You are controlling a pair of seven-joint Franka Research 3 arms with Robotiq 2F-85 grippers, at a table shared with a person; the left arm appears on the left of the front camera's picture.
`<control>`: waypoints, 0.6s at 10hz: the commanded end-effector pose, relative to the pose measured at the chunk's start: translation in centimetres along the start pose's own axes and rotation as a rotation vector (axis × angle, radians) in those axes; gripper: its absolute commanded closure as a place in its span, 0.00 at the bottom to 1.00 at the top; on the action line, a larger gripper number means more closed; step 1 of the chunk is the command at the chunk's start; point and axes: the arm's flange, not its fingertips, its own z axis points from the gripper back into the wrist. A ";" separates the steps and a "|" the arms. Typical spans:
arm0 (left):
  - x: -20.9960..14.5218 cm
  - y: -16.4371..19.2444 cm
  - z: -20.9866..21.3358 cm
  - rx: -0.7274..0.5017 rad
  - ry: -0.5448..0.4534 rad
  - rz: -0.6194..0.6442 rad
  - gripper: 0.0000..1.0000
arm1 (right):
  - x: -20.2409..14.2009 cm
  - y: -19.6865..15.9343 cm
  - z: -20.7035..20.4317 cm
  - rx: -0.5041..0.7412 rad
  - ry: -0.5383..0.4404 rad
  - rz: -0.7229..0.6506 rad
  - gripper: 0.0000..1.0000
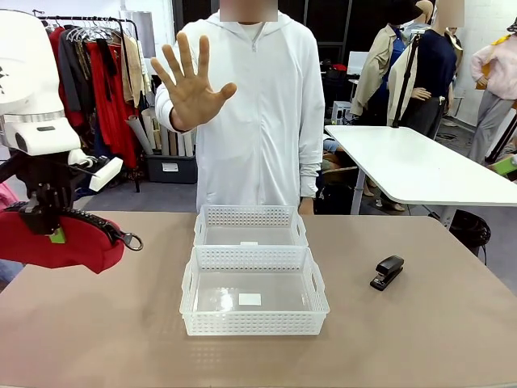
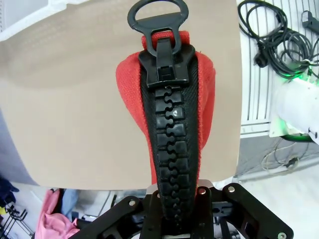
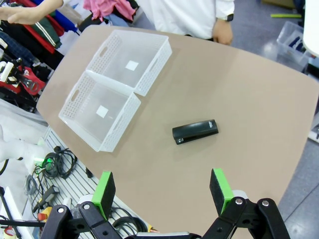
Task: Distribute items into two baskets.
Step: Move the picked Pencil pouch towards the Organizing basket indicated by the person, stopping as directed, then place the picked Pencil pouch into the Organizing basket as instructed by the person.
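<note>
Left tool (image 1: 45, 220) clamped on the red pouch (image 1: 69, 244), held above the worktop's (image 1: 97, 339) left edge. Right tool (image 3: 163, 191) fingers apart, stapler (image 3: 195, 131) lying ahead of it, right of the near basket (image 1: 252, 257).

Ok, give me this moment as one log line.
left gripper shut on red pouch, held aloft | right gripper open | stapler on table | baskets empty | person's hand raised

Front camera faces the person (image 1: 250, 121) across the table (image 1: 97, 339); right wrist overlooks both baskets (image 3: 119, 84).
</note>
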 end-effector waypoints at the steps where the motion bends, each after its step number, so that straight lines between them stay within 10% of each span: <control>1: -0.2 0.0 0.0 0.000 0.011 -0.007 1.00 | 0.1 0.2 0.1 0.004 -0.004 0.005 0.00; 6: -0.2 0.0 0.0 0.000 0.011 -0.007 1.00 | 0.1 0.2 0.1 0.004 -0.004 0.005 0.00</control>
